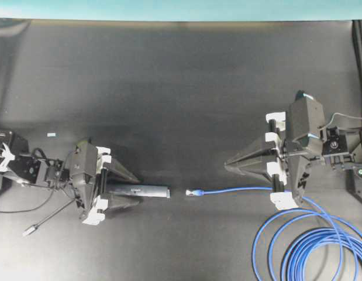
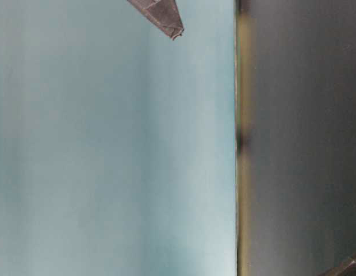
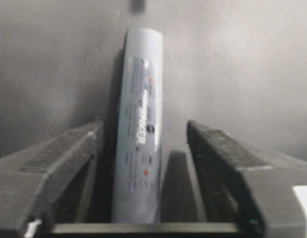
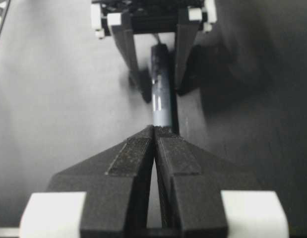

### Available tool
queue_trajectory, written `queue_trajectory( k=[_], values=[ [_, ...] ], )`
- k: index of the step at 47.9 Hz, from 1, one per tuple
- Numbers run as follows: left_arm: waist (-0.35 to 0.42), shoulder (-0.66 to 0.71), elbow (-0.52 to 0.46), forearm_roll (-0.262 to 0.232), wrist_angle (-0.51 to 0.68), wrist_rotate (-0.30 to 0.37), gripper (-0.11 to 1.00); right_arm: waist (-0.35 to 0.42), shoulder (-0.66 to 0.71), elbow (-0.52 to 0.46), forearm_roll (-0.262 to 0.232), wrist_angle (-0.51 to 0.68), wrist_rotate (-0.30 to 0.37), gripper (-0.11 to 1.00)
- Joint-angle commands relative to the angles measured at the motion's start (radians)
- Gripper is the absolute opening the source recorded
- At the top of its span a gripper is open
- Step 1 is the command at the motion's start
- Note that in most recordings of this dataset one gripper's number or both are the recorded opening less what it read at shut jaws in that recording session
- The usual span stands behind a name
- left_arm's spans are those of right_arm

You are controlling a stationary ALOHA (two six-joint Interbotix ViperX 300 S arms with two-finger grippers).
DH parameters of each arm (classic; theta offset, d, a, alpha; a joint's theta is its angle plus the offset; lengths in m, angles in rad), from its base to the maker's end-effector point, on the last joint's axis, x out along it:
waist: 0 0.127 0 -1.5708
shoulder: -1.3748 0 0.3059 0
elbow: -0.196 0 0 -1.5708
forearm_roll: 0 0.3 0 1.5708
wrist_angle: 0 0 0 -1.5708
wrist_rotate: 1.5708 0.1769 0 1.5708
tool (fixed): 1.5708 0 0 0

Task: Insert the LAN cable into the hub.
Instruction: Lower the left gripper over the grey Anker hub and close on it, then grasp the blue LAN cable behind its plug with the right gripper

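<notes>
Left gripper straddles the hub while the right gripper hangs pressed together above the LAN cable.

In the overhead view the hub [image 1: 142,191] lies flat on the dark desk [image 1: 181,88] in the lower left centre, its free end pointing right at the plug [image 1: 193,192] of the LAN cable [image 1: 245,189], a small gap between them. The left gripper [image 1: 133,190] is spread around the hub's left part; the left wrist view shows the bar nearer one finger, with a gap to the other finger [image 3: 227,163]. The right gripper [image 1: 230,165], in the right centre, has its fingers pressed together on nothing. The blue cable runs right from the plug and coils in the lower right corner. The hub's thin grey cord [image 1: 49,218] trails to the lower left.
</notes>
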State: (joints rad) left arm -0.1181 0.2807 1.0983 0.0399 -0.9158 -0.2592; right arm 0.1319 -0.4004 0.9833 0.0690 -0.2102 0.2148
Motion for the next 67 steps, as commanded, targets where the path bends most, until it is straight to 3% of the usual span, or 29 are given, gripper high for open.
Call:
queue_trajectory(
  k=[1, 6, 15, 20, 25, 31, 38, 43, 53, 67],
  values=[
    [-0.006, -0.006, -0.005, 0.005, 0.003, 0.008, 0.49, 0.008, 0.002, -0.003, 0.002, -0.009, 0.009, 0.0],
    [0.0, -0.034, -0.014, 0.005, 0.015, 0.023, 0.28, 0.008, 0.003, 0.003, 0.002, -0.009, 0.023, 0.0],
    [0.025, -0.132, -0.034, 0.005, 0.089, 0.005, 0.29, 0.008, 0.025, 0.023, 0.002, -0.006, 0.054, 0.0],
    [0.046, -0.244, -0.083, 0.005, 0.252, 0.002, 0.28, 0.008, 0.06, 0.021, 0.002, -0.005, 0.052, 0.01],
    [0.054, -0.344, -0.147, 0.006, 0.503, 0.023, 0.29, 0.008, 0.114, 0.012, -0.003, -0.003, 0.052, 0.05],
    [0.046, -0.417, -0.224, 0.006, 0.765, 0.072, 0.29, 0.008, 0.21, -0.017, -0.005, -0.003, 0.046, 0.29],
    [0.037, -0.46, -0.299, 0.005, 0.942, 0.123, 0.29, 0.012, 0.331, -0.067, -0.011, -0.006, 0.041, 0.67],
    [0.035, -0.462, -0.325, 0.005, 0.994, 0.135, 0.28, 0.023, 0.417, -0.112, -0.028, -0.006, 0.012, 0.79],
    [0.025, -0.46, -0.328, 0.005, 1.003, 0.121, 0.29, 0.031, 0.523, -0.181, -0.028, -0.003, -0.052, 0.76],
    [0.015, -0.46, -0.328, 0.005, 1.006, 0.118, 0.29, 0.041, 0.6, -0.201, -0.028, 0.005, -0.072, 0.73]
  ],
)
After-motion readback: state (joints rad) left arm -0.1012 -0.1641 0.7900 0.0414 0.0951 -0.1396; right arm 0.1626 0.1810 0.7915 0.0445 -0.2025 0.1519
